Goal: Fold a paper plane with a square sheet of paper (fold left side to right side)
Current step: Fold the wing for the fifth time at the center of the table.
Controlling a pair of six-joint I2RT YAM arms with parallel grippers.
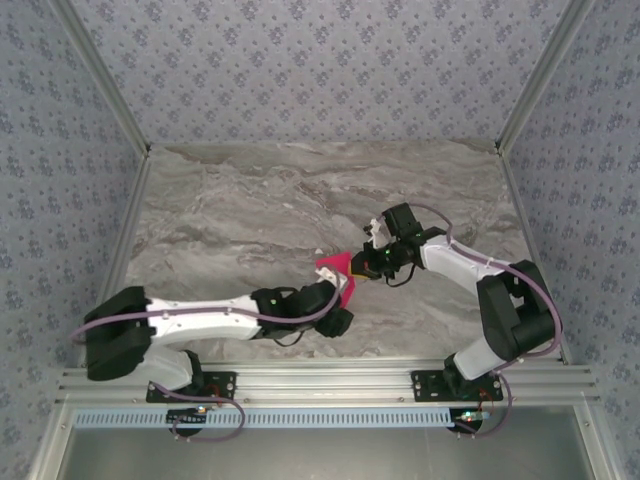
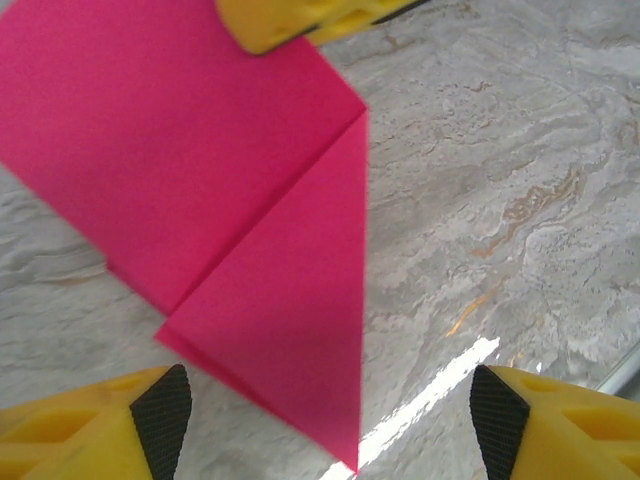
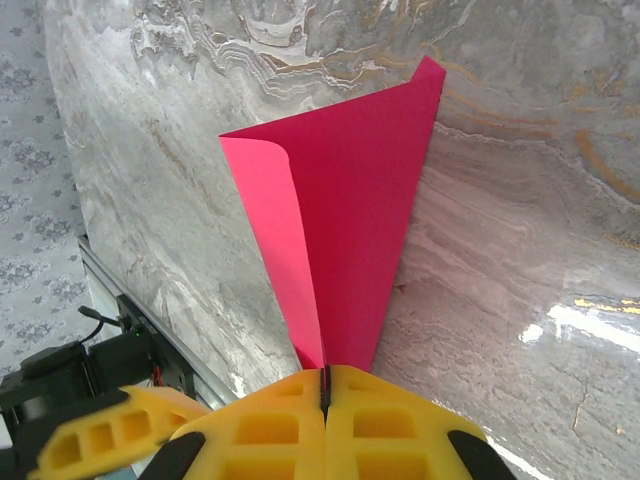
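The right claw (image 3: 325, 385) pinches the folded bright pink paper sheet (image 3: 350, 220); its other point lies inside the open left claw (image 2: 330, 430).

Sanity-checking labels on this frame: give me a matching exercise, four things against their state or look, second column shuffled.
Things:
1. left tool
2. right tool
3. pink paper
4. table

States:
a. grey marbled surface
b. shut, pinching a corner of the paper
c. open, over the paper, holding nothing
d. creased, one flap curling up

Pairs: 1-c, 2-b, 3-d, 4-a
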